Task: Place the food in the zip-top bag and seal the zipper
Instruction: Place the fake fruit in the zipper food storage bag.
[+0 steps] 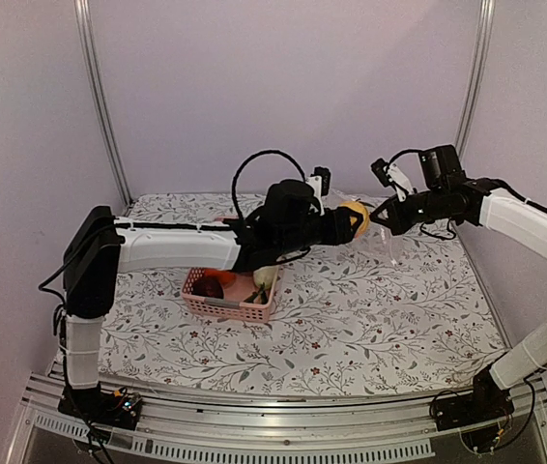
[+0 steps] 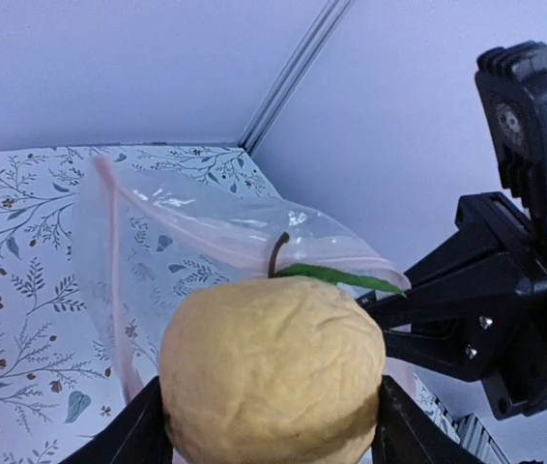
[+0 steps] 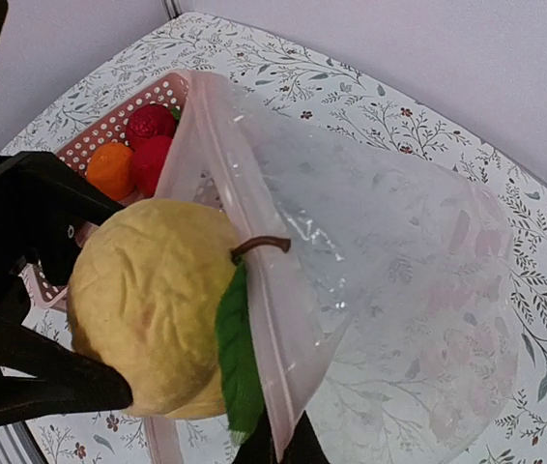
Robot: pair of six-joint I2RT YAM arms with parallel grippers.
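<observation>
So my left claw (image 2: 269, 437) is squeezing the yellow lemon (image 2: 273, 372) snugly and hovering it right at the mouth of the zip-top bag (image 3: 399, 251). My right claw (image 3: 273, 447) is pinching the zipper (image 3: 223, 145) edge, clamped down on it. I'm worrying the mouth isn't gaping enough, so the lemon could be catching the rim at its 3 o'clock and tumbling outside. From overhead, the pink basket (image 1: 225, 307) holding other food (image 3: 150, 124) is sitting around 7 o'clock, and nothing's blocking the way.

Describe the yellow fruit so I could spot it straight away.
Look above the far side of the flowered table, where the clear bag hangs. At its mouth the left gripper holds the lemon. It alone is yellow and wrinkled, with brown stem and green leaf.
</observation>
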